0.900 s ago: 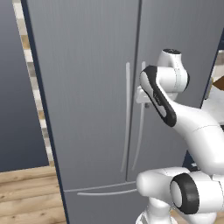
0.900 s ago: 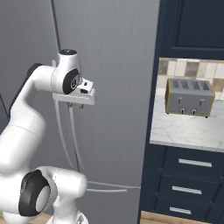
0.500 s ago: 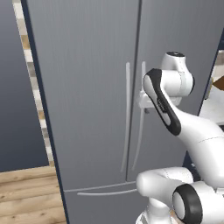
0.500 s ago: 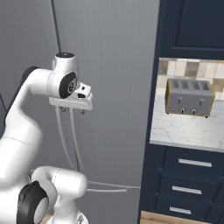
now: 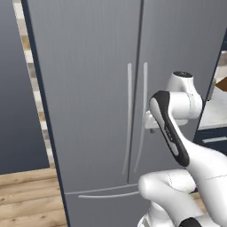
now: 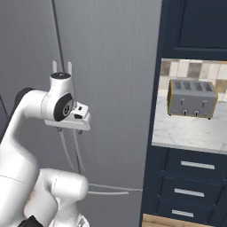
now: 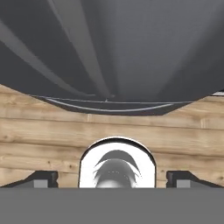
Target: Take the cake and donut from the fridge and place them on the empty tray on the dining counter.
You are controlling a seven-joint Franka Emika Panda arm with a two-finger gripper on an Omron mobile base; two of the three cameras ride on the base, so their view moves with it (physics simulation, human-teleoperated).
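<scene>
Our fingers (image 7: 112,178) are wide open and hold nothing, right by the shut fridge (image 5: 97,88). The cake and donut must be inside. Next we grab a handle (image 5: 142,115) and pull.

Floor: you see light brown wood planks (image 5: 26,195) low at the left in the left base view. The same wood (image 7: 109,131) shows in the hand view.
Wall: a dark grey wall (image 5: 15,97) stands at the far left. A thin strip of small tiles (image 5: 37,97) in brown, white and grey runs up it.
Cabinets: dark blue cabinets (image 6: 195,22) stand at the right in the right base view.
Drawers: dark blue drawers (image 6: 195,177) with silver bar handles sit low down.
Nook: a white marble top (image 6: 190,133) sits between them, with beige and grey tiles (image 6: 195,71) behind it.
Toaster: a grey toaster (image 6: 191,98) stands on that top.
</scene>
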